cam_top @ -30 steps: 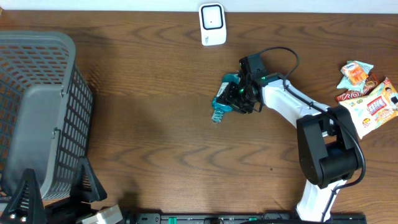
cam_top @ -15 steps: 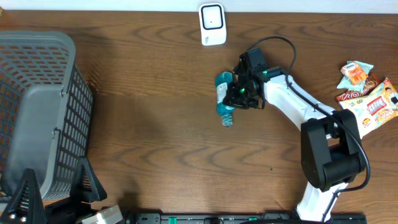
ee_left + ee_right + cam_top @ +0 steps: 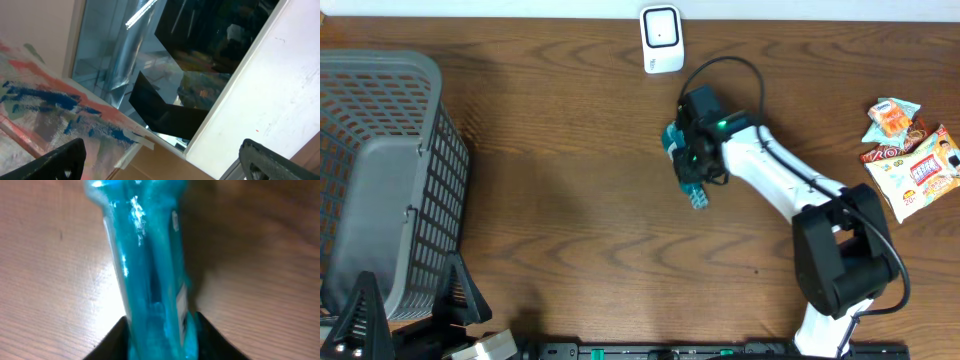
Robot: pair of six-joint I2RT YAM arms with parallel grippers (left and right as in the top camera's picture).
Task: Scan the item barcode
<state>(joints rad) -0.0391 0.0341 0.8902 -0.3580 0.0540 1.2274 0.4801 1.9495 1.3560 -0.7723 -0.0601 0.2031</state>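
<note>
The item is a translucent blue bottle (image 3: 696, 190) with a small white label, held just above the brown table. My right gripper (image 3: 690, 162) is shut on it. In the right wrist view the bottle (image 3: 150, 255) fills the middle, with a black finger (image 3: 112, 342) pressed against each side. A white scanner (image 3: 661, 38) stands upright at the table's back edge, a little beyond the bottle. My left gripper (image 3: 160, 162) is open with its fingertips (image 3: 60, 160) far apart and nothing between them; it faces a window and a painted board, away from the table.
A large grey mesh basket (image 3: 380, 180) fills the left side of the table. Several snack packets (image 3: 910, 155) lie at the right edge. The right arm's black base (image 3: 845, 260) stands at the front right.
The right gripper has lifted the bottle slightly. The bottle has turned, so its free end now points to the front right instead of the front left.
</note>
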